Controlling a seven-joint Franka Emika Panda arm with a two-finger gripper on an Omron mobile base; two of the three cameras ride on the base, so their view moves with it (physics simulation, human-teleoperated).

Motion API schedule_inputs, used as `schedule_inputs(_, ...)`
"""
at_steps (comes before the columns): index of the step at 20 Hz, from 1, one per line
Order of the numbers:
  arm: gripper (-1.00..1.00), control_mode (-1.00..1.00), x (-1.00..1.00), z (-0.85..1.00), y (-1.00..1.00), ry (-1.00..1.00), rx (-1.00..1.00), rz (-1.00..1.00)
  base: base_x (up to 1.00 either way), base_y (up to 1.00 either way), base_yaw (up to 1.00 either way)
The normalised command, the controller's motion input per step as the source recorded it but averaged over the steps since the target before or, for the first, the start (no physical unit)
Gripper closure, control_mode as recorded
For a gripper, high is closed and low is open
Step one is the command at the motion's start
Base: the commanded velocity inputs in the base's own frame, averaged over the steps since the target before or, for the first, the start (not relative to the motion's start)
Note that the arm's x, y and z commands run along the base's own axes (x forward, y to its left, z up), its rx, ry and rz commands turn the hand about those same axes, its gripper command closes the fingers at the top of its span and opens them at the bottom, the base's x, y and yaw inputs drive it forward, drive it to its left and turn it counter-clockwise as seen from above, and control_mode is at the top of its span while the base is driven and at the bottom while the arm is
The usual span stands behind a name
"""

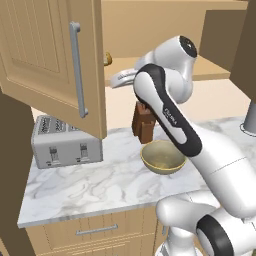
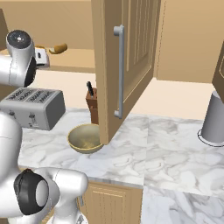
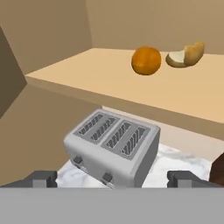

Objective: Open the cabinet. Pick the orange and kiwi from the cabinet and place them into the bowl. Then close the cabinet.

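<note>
Left base view: the cabinet (image 1: pixel 55 65) door stands swung open, its grey bar handle (image 1: pixel 77 69) toward the camera. The arm reaches up to the shelf level; the hand (image 1: pixel 122 77) sits at the shelf edge, its fingers too small to read here. The bowl (image 1: pixel 163 157) rests on the marble desk (image 1: pixel 85 185), well below the jaws, beside the knife block (image 1: pixel 143 125). Small lettering runs along the arm's dark link, too small to read.

Right base view: the open door (image 2: pixel 124 65) hides part of the bowl (image 2: pixel 85 138). A tan-brown item (image 2: pixel 58 48) lies on the shelf just beyond the hand.

Hand view: the jaws (image 3: pixel 112 178) stand fully spread and hold nothing. The orange (image 3: pixel 146 61) sits on the cabinet shelf (image 3: pixel 87 74), ahead of and above the jaws, slightly right of their centre line. The tan-brown item (image 3: pixel 187 55) lies just right of it. The toaster (image 3: pixel 113 148) is on the desk, directly ahead and low. The kiwi cannot be located.

Judgement: opening is done; the step in hand is the approach to the orange. The next move calls for raising and advancing the jaws until they straddle it. No brand visible on the toaster.
</note>
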Motion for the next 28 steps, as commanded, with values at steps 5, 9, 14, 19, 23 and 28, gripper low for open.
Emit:
schedule_inputs(5, -1.00, -1.00, 0.30, 0.18, 0.17, 0.01, 0.00, -0.05, 0.00, 0.00, 0.00)
schedule_inputs(9, -1.00, -1.00, 0.33, 0.12, 0.11, 0.00, 0.00, -0.07, 0.00, 0.00, 0.00)
schedule_inputs(14, -1.00, -1.00, 0.33, 0.04, 0.11, 0.00, 0.00, -0.07, 0.00, 0.00, 0.00)
schedule_inputs(19, -1.00, -1.00, 0.33, 0.03, 0.10, 0.00, 0.00, -0.07, 0.00, 0.00, 0.00)
schedule_inputs(23, -1.00, -1.00, 0.36, 0.00, 0.13, 0.00, 0.00, -0.05, 0.00, 0.00, 0.00)
schedule_inputs(28, -1.00, -1.00, 0.36, 0.00, 0.08, 0.00, 0.00, -0.04, 0.00, 0.00, 0.00)
